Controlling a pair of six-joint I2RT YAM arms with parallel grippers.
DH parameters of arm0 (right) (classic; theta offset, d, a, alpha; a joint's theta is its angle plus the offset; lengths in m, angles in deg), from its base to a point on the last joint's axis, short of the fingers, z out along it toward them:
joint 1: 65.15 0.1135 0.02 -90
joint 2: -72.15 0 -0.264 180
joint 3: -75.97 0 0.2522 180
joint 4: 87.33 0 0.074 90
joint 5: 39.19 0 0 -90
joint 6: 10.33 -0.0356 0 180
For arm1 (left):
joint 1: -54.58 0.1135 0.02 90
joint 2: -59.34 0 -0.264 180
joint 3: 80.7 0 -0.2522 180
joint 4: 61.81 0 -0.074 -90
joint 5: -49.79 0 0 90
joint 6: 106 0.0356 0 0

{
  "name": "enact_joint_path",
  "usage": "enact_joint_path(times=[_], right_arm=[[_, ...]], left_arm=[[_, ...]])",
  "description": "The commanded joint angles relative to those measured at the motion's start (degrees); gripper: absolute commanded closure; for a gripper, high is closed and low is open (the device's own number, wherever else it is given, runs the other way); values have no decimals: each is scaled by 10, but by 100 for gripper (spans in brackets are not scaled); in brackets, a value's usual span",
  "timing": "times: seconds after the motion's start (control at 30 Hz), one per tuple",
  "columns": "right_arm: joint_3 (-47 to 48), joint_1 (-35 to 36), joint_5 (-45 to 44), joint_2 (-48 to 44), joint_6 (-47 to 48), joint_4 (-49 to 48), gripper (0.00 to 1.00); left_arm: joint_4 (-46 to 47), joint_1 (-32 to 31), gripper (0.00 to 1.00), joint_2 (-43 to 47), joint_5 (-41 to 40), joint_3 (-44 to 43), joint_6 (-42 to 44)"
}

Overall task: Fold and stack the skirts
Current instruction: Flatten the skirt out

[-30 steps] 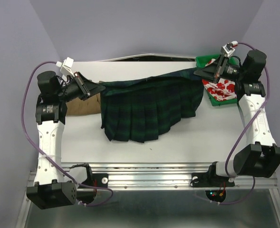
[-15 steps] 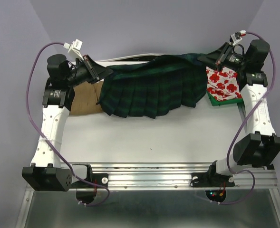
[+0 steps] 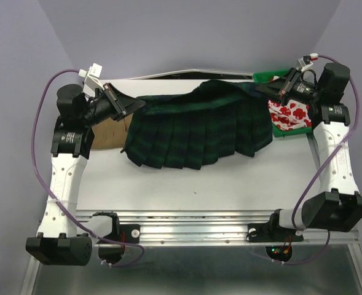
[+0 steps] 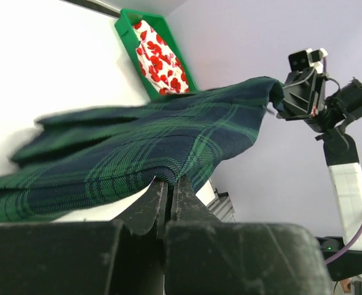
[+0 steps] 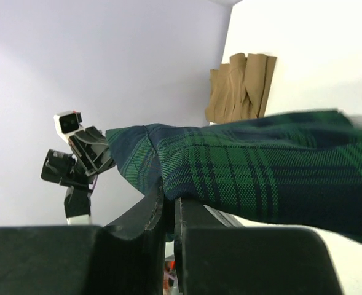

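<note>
The dark green-navy plaid pleated skirt (image 3: 199, 129) hangs stretched between both grippers over the back of the table, its hem resting on the surface. My left gripper (image 3: 137, 106) is shut on its left waist corner (image 4: 168, 178). My right gripper (image 3: 262, 87) is shut on its right waist corner (image 5: 168, 184). The tan-brown pleated skirt (image 3: 110, 132) lies flat at the back left, partly under the plaid one; it also shows in the right wrist view (image 5: 239, 86). The white skirt with red flowers (image 3: 289, 115) lies in the green bin (image 3: 265, 77) at the back right.
The green bin (image 4: 126, 24) stands at the table's back right corner beside the right arm. The white tabletop (image 3: 193, 184) runs from the skirt's hem to the front rail. A purple wall rises behind the table.
Both grippers have raised and drawn the plaid skirt taut toward the back of the table, then let it come down and forward a little. The left gripper has shifted slightly right.
</note>
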Motion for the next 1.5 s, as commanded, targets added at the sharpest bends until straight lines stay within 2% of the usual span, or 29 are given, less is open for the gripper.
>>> enact_joint_path(times=[0.0,0.13,0.2,0.3,0.33,0.37,0.4,0.47,0.5,0.53,0.6,0.63,0.73,0.8,0.87,0.93,0.97,1.07,1.1,1.2,1.33,1.47], right_arm=[[28,-8,-38,42,5,4,99],[41,-8,-59,123,-27,-68,99],[71,-8,-66,159,-42,-118,99],[160,-8,-69,250,-62,-166,99],[187,-8,-70,275,-76,-180,99],[214,-8,-69,322,-91,-204,99],[267,-3,-75,343,-108,-251,99],[334,-3,-85,403,-114,-286,99],[406,-3,-98,420,-106,-301,99],[438,-3,-104,436,-102,-306,99],[482,-3,-105,460,-94,-338,99],[503,-3,-103,476,-83,-352,99],[473,3,-82,479,-32,-341,99],[379,3,-64,472,3,-330,99],[277,9,-38,470,80,-298,99],[215,9,-18,484,155,-239,99],[165,9,-12,492,181,-214,99],[97,9,-6,509,290,-120,99],[59,9,-12,508,316,-72,99],[-35,9,-31,470,384,-35,99],[-98,9,-57,424,420,7,99],[-96,9,-110,413,461,84,99]], left_arm=[[25,4,100,-29,-8,-26,-21],[75,4,100,-105,-14,-50,-43],[87,4,100,-178,-12,-87,-43],[117,3,100,-297,8,-202,-43],[123,3,100,-328,14,-289,-39],[123,3,100,-394,16,-340,-24],[124,4,100,-426,15,-393,-16],[142,4,100,-484,-11,-511,14],[169,4,100,-497,-6,-537,18],[199,5,100,-519,0,-581,21],[219,5,100,-530,15,-604,33],[237,6,100,-532,24,-595,52],[238,7,100,-526,35,-533,88],[212,7,100,-524,51,-453,132],[178,7,100,-529,46,-363,182],[116,7,100,-562,45,-307,232],[93,8,100,-578,48,-295,248],[-3,14,100,-622,51,-243,307],[-22,16,100,-625,49,-226,323],[-34,20,100,-597,40,-138,352],[-67,36,100,-553,26,-84,386],[-119,36,100,-540,15,-68,434]])
